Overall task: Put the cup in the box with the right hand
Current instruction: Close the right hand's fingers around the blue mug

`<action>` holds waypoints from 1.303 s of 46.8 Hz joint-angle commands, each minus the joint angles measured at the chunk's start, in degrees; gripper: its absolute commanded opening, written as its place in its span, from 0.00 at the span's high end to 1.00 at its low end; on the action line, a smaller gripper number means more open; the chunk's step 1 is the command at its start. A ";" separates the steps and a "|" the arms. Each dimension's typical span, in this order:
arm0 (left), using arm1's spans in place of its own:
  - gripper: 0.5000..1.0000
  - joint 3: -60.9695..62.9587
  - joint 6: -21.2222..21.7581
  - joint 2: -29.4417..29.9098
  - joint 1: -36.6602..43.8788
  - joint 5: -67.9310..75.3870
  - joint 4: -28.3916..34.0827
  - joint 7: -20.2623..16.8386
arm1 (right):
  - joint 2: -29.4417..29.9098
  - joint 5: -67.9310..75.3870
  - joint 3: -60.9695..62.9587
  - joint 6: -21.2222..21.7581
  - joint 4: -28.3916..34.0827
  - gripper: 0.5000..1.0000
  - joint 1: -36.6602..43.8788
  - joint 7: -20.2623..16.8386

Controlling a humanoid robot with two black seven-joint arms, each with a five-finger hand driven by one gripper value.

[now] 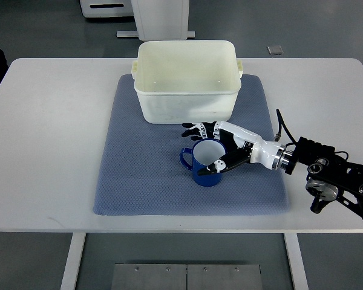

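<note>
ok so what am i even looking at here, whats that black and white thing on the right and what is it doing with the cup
This is one picture from a camera on a humanoid robot, looking steeply down at its work table. The black and white thing entering from the right edge is the robot's right arm, ending in a fingered right hand. Its left arm is out of view.

A blue-grey mat lies on the white table. At the mat's far edge stands an empty cream plastic box with small handles. Nearer the camera stands a blue cup, upright, white inside, handle pointing left.

The hand is open around the cup, not yet gripping it: fingers along its far rim, thumb on the near side. The cup appears to rest on the mat, not yet lifted.
</note>
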 commanded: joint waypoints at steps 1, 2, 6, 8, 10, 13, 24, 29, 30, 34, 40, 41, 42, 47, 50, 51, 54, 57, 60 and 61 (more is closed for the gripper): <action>0.00 0.00 0.00 0.00 0.00 0.00 0.00 0.00 | 0.27 0.00 0.00 0.01 -0.58 0.00 -0.15 0.00; 0.00 0.00 0.00 0.00 0.00 0.00 0.00 0.00 | 0.27 0.00 0.00 0.01 -0.75 0.00 -0.15 0.00; 0.00 0.00 0.00 0.00 0.00 0.00 0.00 0.00 | 0.62 0.00 0.00 0.01 -1.54 0.00 -0.24 0.00; 0.00 0.00 0.00 0.00 0.00 0.00 0.00 0.00 | 0.88 0.00 0.00 0.01 -1.90 0.00 -0.42 -0.09; 0.00 0.00 0.00 0.00 0.00 0.00 0.00 0.00 | 1.06 0.00 0.00 0.01 -2.33 0.00 -0.77 0.00; 0.00 0.00 0.00 0.00 0.00 0.00 0.00 0.00 | 1.41 0.00 0.00 0.01 -2.69 0.00 -0.77 0.00; 0.00 0.00 0.00 0.00 0.00 0.00 0.00 0.00 | 2.46 0.00 0.00 -0.08 -4.27 0.00 -1.82 0.00; 0.00 0.00 0.00 0.00 0.00 0.00 0.00 0.00 | 2.82 0.00 0.00 -0.08 -5.24 0.00 -2.09 0.00; 0.00 0.00 0.00 0.00 0.00 0.00 0.00 0.00 | 2.90 0.00 0.00 -0.08 -5.50 0.00 -2.18 0.00; 0.00 0.00 0.00 0.00 0.00 0.00 0.00 0.00 | 3.25 0.00 0.00 -0.08 -6.46 0.00 -2.44 0.08; 0.00 0.00 0.00 0.00 0.00 0.00 0.00 0.00 | 3.61 0.00 0.00 -0.08 -7.43 0.00 -3.05 0.79; 0.00 0.00 0.00 0.00 0.00 0.00 0.00 0.00 | 3.69 0.00 0.00 -0.08 -7.52 0.00 -3.05 0.87; 0.00 0.00 0.00 0.00 0.00 0.00 0.00 0.00 | 3.70 0.00 0.00 -0.08 -7.52 0.01 -3.05 0.87; 0.00 0.00 0.00 0.00 0.00 0.00 0.00 0.00 | 3.70 0.00 0.00 -0.08 -7.52 0.14 -3.23 1.66; 0.00 0.00 0.00 0.00 0.00 0.00 0.00 0.00 | 3.70 0.00 -0.26 -0.08 -7.52 0.38 -3.23 3.07; 0.00 0.00 0.00 0.00 0.00 0.00 0.00 0.00 | 3.61 0.00 -0.44 -0.08 -7.52 0.53 -3.14 3.42; 0.00 0.00 0.00 0.00 0.00 0.00 0.00 0.00 | 3.52 0.00 -1.31 -0.08 -7.52 1.00 -3.14 4.04; 0.00 0.00 0.00 0.00 0.00 0.00 0.00 0.00 | 4.13 0.09 -1.32 -1.22 -8.31 1.00 -3.14 3.86; 0.00 0.00 0.00 0.00 0.00 0.00 0.00 0.00 | 4.40 0.09 -1.40 -1.31 -8.75 1.00 -3.05 4.13; 0.00 0.00 0.00 0.00 0.00 0.00 0.00 0.00 | 4.40 0.09 -1.40 -1.31 -8.93 1.00 -3.05 4.13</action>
